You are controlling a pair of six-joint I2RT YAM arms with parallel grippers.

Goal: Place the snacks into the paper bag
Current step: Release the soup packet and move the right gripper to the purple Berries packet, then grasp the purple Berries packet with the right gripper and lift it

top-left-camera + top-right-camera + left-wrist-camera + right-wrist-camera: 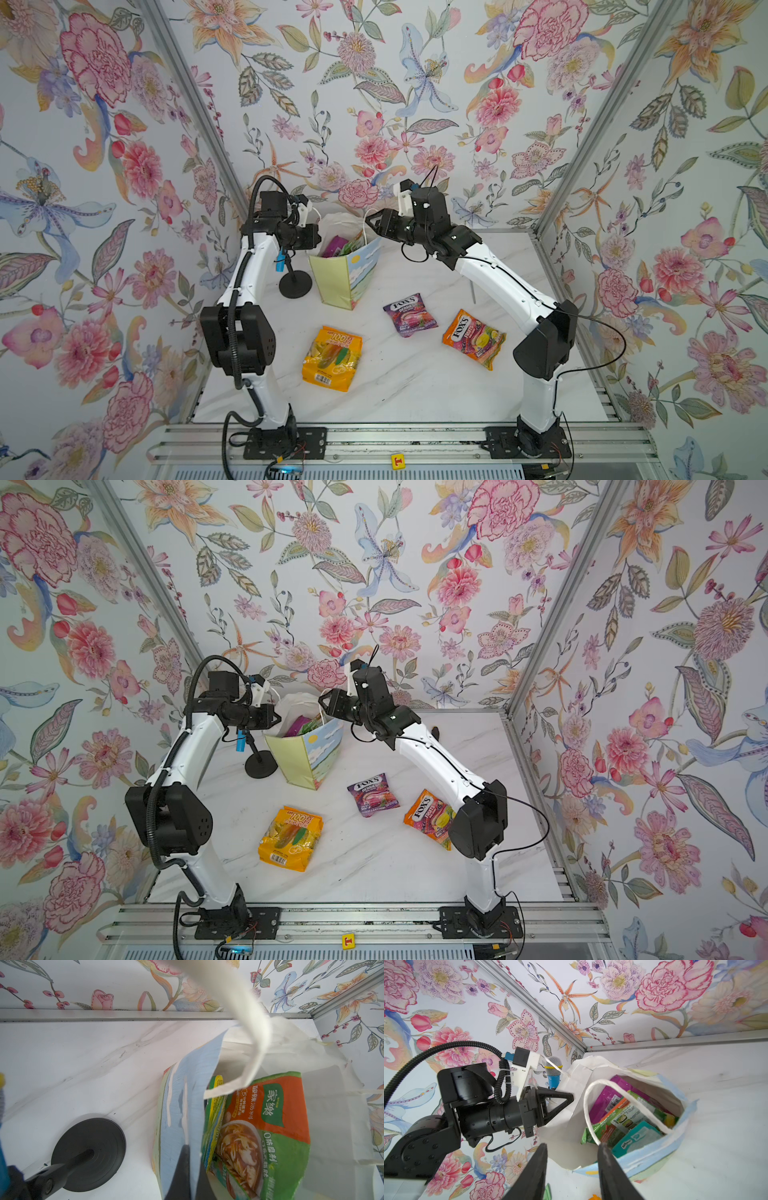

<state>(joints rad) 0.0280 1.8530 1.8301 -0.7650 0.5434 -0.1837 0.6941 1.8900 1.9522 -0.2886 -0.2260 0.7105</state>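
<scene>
The paper bag [345,278] [307,754] stands upright at the back left of the table. My left gripper [318,239] [276,719] [193,1153] is shut on its painted wall [178,1093] at the rim. Above the bag's right rim, my right gripper [370,222] [322,700] [572,1146] is open and holds nothing. Inside the bag are a magenta packet [604,1099], a green-orange packet [266,1126] [618,1118] and a teal packet [637,1136]. On the table lie a yellow "100" packet [330,359] [291,839], a purple FOX'S packet [409,315] [373,794] and an orange FOX'S packet [473,345] [430,816].
A blue toy microphone [553,1072] on a black round stand [295,284] [89,1153] sits just left of the bag, under my left wrist. A dark object [435,732] is partly hidden behind the right arm. Flowered walls close in the table on three sides.
</scene>
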